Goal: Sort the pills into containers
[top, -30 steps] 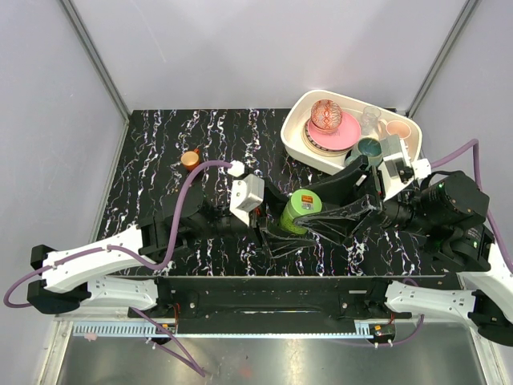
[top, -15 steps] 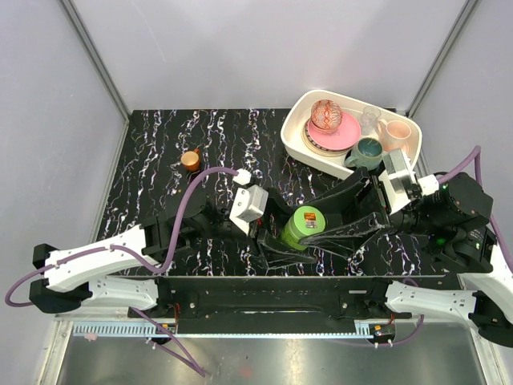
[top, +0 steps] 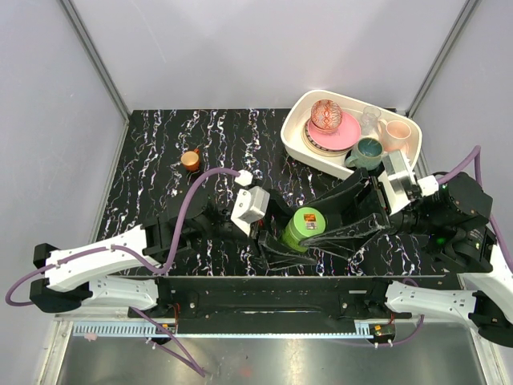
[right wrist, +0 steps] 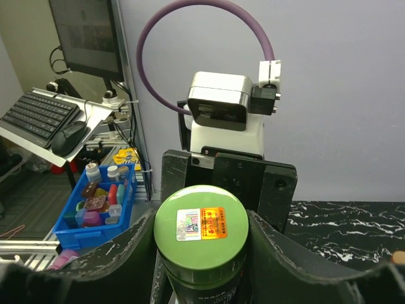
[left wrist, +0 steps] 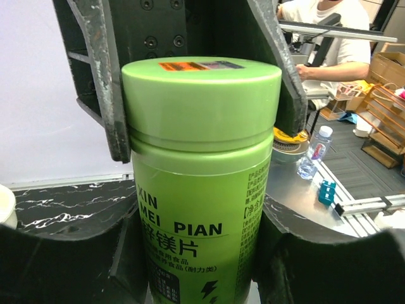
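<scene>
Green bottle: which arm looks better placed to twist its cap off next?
Right, probably. The right end effector straddles the cap, while the left end effector clamps the green bottle lower down on its body, steadying it.

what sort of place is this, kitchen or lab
Probably a robotics lab: a black marble-patterned table walled by grey panels, and beyond it a desk with a black keyboard and a blue plastic bin.
</scene>
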`<move>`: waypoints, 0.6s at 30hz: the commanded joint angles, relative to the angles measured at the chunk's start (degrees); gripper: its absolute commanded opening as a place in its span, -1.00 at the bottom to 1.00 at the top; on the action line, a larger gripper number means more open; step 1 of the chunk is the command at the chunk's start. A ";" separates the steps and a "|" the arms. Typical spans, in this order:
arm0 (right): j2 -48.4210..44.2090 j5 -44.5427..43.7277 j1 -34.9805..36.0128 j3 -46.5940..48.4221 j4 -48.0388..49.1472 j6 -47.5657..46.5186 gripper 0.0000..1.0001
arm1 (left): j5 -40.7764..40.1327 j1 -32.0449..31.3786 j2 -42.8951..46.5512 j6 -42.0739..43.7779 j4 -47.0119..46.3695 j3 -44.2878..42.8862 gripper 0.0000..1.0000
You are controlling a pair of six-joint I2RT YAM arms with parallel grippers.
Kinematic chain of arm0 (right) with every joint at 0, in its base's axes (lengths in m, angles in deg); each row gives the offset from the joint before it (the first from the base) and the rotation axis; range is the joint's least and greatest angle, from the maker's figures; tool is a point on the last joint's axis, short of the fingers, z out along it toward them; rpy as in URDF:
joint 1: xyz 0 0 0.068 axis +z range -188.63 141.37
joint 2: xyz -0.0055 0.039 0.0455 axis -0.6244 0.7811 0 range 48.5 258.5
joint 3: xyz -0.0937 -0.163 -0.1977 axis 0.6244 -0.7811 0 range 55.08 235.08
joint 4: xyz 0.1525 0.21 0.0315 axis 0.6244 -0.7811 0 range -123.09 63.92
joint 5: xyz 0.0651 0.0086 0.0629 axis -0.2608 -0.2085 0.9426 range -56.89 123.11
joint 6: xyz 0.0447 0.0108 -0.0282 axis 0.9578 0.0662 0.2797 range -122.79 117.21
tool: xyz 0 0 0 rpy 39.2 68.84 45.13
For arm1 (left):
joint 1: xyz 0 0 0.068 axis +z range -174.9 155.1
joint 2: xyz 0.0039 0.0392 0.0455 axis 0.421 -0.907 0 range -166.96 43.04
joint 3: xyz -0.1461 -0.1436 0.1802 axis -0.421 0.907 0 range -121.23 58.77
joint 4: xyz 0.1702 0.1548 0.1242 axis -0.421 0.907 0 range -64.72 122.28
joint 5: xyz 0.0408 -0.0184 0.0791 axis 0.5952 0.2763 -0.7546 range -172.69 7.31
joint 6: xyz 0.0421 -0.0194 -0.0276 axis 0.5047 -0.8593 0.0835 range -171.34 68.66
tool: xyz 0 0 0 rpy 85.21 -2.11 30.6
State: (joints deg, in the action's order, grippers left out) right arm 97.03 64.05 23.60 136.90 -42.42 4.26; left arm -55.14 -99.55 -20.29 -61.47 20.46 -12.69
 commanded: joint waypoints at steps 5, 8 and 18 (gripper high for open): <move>0.95 -11.32 0.43 1.15 -0.45 2.53 -0.57 | -18.83 0.30 1.81 1.25 1.92 -2.01 -1.00; 1.30 -16.69 0.43 1.32 -0.80 3.23 -0.50 | -23.85 0.30 1.72 1.78 3.50 -2.63 -1.00; 2.97 -24.34 0.34 3.87 -5.89 5.25 0.42 | -29.04 0.30 1.63 3.19 6.12 -3.60 -1.00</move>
State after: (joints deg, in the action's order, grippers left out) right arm 98.80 43.99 23.62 137.42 -45.90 7.73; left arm -78.11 -99.77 -19.07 -59.13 26.97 -13.33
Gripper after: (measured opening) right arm 0.683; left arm 0.554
